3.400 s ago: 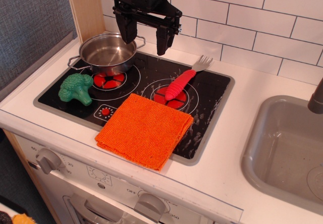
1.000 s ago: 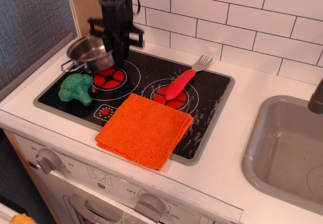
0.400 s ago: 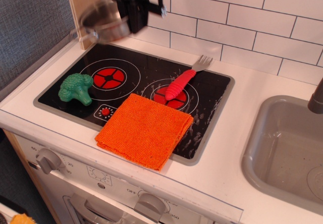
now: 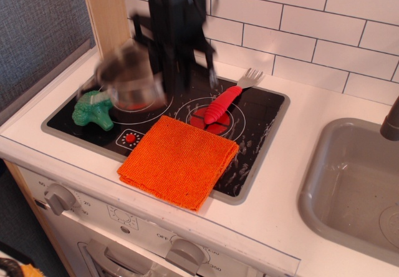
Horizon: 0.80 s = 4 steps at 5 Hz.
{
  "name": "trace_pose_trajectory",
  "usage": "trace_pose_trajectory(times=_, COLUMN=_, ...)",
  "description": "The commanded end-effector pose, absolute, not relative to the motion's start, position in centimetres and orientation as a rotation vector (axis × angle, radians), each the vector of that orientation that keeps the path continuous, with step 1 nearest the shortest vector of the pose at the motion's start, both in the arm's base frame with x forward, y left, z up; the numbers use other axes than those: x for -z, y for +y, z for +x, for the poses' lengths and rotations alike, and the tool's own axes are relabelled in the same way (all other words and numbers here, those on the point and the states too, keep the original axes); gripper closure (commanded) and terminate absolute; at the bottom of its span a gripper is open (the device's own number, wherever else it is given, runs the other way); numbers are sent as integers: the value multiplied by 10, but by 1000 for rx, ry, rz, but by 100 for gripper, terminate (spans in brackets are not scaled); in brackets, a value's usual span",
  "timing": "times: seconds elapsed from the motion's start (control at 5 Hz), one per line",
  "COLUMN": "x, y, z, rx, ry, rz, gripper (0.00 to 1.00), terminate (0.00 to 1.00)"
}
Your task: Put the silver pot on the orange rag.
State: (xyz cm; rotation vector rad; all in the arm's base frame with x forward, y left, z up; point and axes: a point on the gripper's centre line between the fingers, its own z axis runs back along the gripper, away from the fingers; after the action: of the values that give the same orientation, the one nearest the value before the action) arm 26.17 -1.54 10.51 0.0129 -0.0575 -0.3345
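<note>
Silver pot [image 4: 128, 77]; ribbed orange rag [image 4: 179, 160]; green broccoli [image 4: 93, 109]; red-handled fork [image 4: 224, 102]; blk hob [image 4: 262, 124]

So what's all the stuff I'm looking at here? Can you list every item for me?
silver pot: one, shiny steel, blurred, held up over the left burner
orange rag: one, bright orange, flat on the stove's front edge
broccoli: one, green, left side of the stove
fork: one, red handle with grey tines, lying across the right burner
stove top: one, black glass with red burner marks
sink: one, grey, at the right
knobs: two, grey, on the front panel
tiled wall: white, behind the counter
gripper: one, black, blurred, carrying the pot
</note>
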Motion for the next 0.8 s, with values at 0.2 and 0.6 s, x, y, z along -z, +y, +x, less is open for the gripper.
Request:
trace_pose_trajectory(times=0.2, x=-57, y=-27, z=236, rx=386, ry=-4, rz=98, gripper=100, terminate=0)
trace_pose_trajectory(times=0.6, x=-46, y=-22, z=260, rx=359, ry=-4, rz=122, gripper=100, terminate=0)
